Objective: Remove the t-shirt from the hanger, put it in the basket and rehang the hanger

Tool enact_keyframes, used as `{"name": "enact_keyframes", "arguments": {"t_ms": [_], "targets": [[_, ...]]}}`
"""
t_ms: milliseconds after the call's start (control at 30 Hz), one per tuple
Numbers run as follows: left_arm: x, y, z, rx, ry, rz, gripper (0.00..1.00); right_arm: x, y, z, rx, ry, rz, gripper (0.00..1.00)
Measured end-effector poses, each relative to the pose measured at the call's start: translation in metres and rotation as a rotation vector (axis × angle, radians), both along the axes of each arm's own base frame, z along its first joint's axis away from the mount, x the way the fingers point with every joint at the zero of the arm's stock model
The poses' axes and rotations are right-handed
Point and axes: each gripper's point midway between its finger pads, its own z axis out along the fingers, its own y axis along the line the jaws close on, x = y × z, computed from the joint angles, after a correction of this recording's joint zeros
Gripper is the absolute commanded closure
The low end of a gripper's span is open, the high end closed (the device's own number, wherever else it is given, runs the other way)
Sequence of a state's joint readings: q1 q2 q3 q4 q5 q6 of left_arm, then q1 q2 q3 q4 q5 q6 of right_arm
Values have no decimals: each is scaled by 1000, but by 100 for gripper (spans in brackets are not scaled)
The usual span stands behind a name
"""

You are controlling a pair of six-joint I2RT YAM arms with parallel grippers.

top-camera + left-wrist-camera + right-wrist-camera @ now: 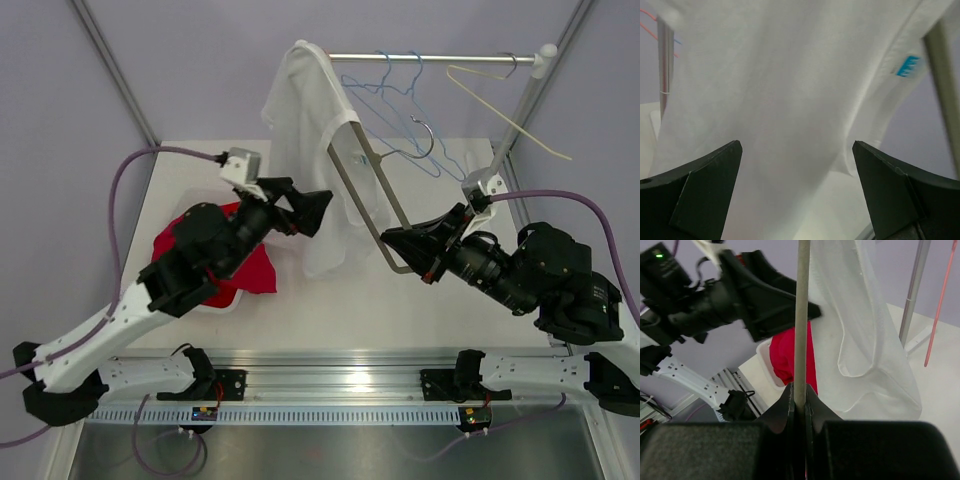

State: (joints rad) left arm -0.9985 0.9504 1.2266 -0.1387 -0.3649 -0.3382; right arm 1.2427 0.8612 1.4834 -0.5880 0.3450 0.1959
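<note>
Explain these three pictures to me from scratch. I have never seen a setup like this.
Two robot arms are bolted at the near edge of a table. The wide picture comes from a fixed camera above and behind them; the other two come from cameras on each wrist.

The right gripper has its jaws shut on the bar of a grey hanger, seen close up in the right wrist view. A white t-shirt hangs partly off that hanger.

The left gripper is open, its jaws spread just before the shirt's cloth, which fills the left wrist view.

Behind, empty wire hangers hang on a rail. A white bin holds a red garment.
</note>
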Motion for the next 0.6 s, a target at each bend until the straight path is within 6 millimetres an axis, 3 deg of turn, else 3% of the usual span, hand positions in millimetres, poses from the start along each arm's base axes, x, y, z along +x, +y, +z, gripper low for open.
{"name": "enact_keyframes", "arguments": {"t_ms": [67,100,200,300,367,467,600], "targets": [[19,-22,-15,100,7,15,2,-3,-1,2,11,3,16,100],[25,-30,-21,136,7,19,35,-4,-2,2,15,4,19,100],[45,-43,-36,249,-6,45,100,-7,-5,2,22,14,28,100],[60,-31,-35,280,-13,96,100,-12,-13,0,26,25,35,100],[71,-14,-20,263,-26,150,100,-17,-20,-3,32,39,48,100],[83,19,18,215,-74,238,100,-30,-34,-13,43,76,82,100],[80,58,87,135,-179,323,100,-52,-49,-35,48,148,161,100]]}}
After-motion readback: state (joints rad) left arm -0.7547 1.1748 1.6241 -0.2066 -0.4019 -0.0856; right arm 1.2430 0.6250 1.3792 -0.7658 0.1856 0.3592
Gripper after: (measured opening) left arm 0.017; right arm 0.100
